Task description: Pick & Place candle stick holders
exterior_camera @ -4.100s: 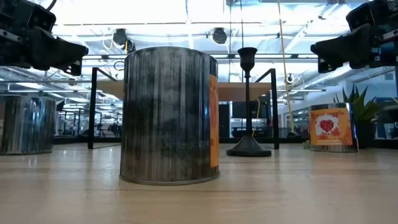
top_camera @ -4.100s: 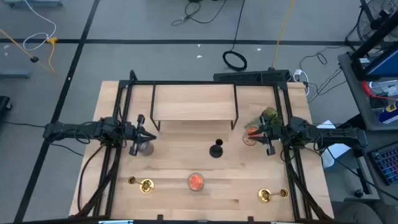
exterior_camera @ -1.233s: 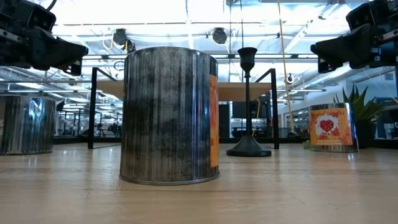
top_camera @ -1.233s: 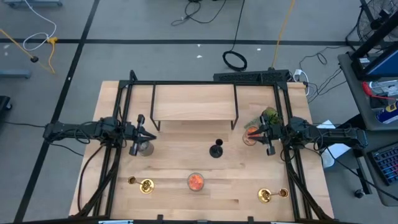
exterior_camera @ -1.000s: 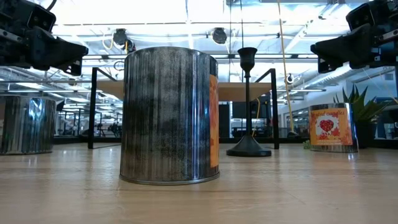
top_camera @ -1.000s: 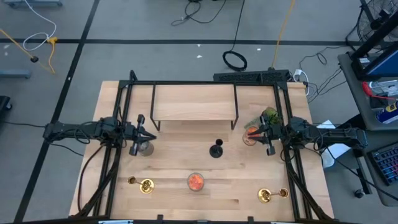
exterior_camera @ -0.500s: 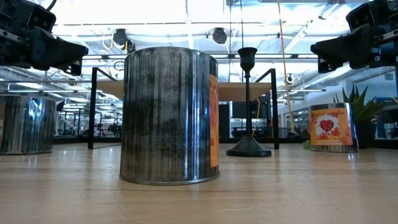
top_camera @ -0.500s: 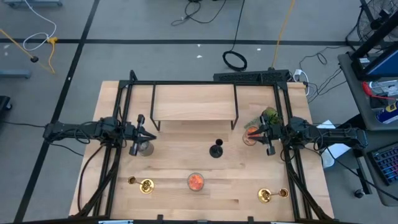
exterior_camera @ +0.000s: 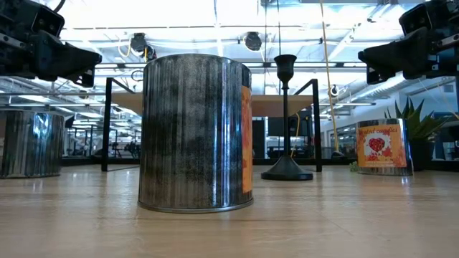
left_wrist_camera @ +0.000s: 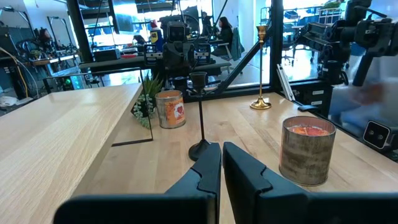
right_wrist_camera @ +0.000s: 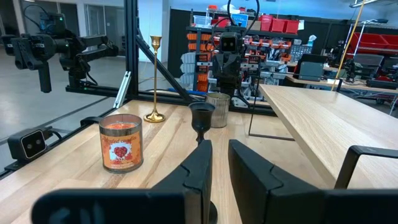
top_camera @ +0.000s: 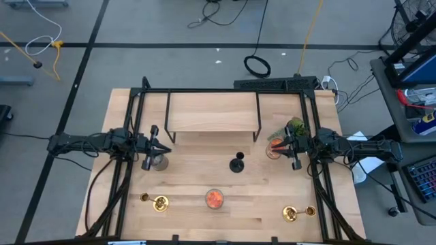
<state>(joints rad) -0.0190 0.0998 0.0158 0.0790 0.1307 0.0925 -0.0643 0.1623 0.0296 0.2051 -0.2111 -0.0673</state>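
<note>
Wooden table [top_camera: 197, 170]: 1 matte-black holder [top_camera: 236, 163], 2 seemingly gold holders [top_camera: 159, 203].
</note>
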